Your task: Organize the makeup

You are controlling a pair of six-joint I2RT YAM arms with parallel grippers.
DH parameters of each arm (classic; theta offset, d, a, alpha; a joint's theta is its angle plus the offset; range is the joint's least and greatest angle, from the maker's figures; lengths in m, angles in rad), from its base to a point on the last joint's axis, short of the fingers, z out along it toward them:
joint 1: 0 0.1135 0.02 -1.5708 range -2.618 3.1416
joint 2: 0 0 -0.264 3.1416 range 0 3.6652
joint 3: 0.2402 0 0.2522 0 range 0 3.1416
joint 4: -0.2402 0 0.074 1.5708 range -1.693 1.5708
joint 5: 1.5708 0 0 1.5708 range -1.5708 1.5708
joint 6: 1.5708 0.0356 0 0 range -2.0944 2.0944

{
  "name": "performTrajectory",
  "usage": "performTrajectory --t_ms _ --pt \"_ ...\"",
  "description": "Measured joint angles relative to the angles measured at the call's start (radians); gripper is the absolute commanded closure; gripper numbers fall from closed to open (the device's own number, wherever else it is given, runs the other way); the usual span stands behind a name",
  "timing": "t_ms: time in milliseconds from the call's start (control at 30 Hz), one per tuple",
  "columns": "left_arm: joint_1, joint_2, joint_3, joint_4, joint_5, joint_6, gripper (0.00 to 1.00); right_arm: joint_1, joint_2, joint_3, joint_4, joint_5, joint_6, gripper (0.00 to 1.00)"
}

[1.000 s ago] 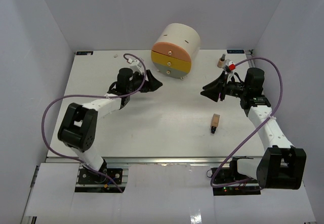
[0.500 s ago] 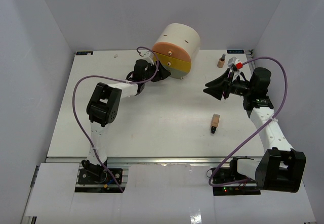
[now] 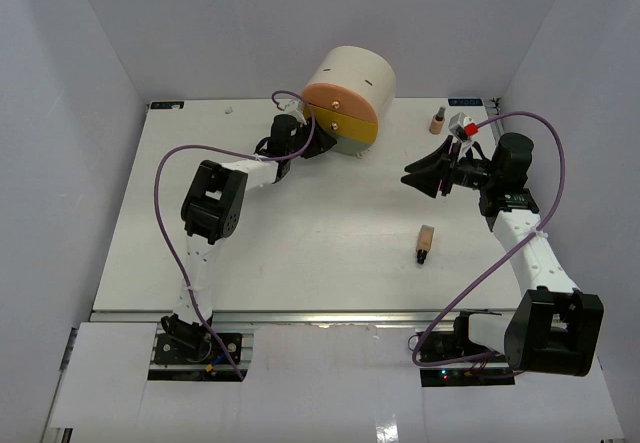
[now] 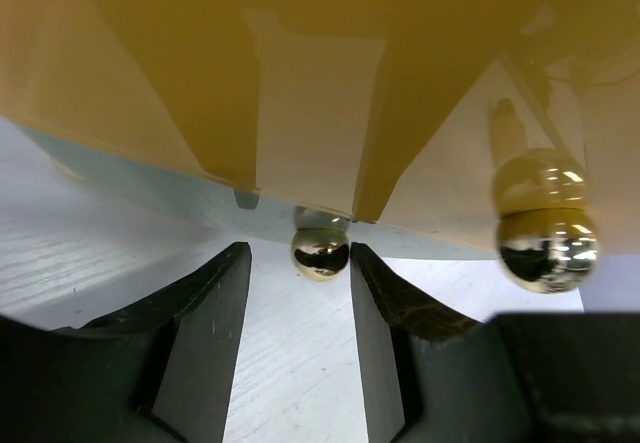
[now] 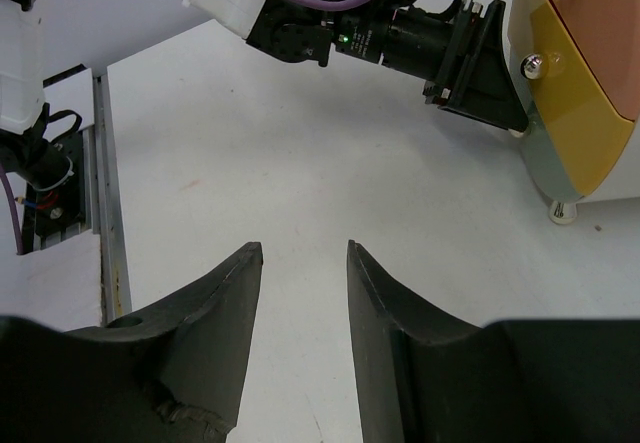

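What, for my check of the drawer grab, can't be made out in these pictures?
Left wrist view: the knob sits between the left gripper fingers; whether one finger touches it is too close to call.
Top view: the gripper hides that knob at the drum.
All views: what the drawers hold; their fronts are shut.
Top view: lying tan bottle and standing tan bottle, too small to read.

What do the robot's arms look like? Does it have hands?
The left arm and right arm are white tubes with chunky black joints, each trailing a looping purple cable. No hands: the left gripper and right gripper are black, with two wedge-shaped fingers each.
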Motion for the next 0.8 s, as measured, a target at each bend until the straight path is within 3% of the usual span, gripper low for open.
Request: performTrajectory --t_ms 233,433,633,800 --pt "-0.001 0.014 0.021 -0.013 -0.007 -0.005 0.51 -0.001 0.012 0.0 0.0 0.0 0.002 0.54" --pt "-0.003 0.027 0.048 -0.017 -0.007 -0.01 0.69 -0.006 0.016 0.0 0.0 0.0 0.002 0.54" --pt "-0.005 0.027 0.047 -0.013 -0.001 -0.013 0.94 -0.012 0.031 0.0 0.0 0.001 0.002 0.54" --pt "-0.004 -0.013 -0.057 0.067 0.001 -0.011 0.96 -0.013 0.033 0.0 0.0 0.0 0.002 0.54"
